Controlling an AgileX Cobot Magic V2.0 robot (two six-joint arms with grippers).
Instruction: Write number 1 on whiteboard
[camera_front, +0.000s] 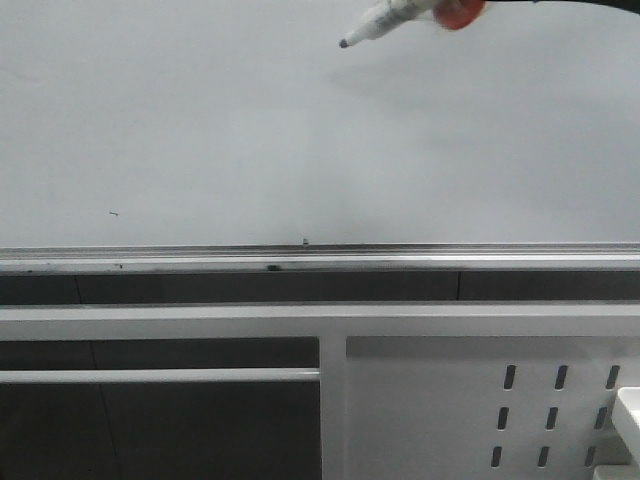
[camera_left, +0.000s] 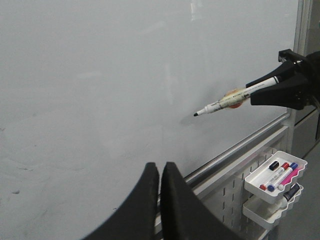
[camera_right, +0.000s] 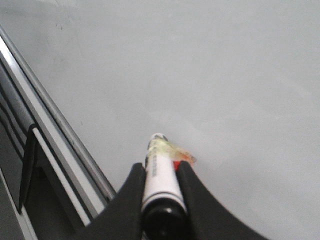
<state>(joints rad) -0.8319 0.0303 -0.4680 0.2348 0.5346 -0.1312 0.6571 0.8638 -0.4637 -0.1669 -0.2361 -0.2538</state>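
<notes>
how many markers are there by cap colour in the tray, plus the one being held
held in the right claw, cap off: 1, the marker
black cap: 1
red cap: 1
blue cap: 1
total: 4 markers
All three capped ones lie in the upper white tray. The lower tray's contents are too unclear to count.

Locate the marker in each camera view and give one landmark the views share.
Front view: marker at the top edge, right of centre, tip pointing down-left.
Left wrist view: marker at middle right, held by the right gripper, tip toward the whiteboard.
Right wrist view: marker at bottom centre, between the fingers.
Shared landmark: the silver rail along the whiteboard's lower edge.
</notes>
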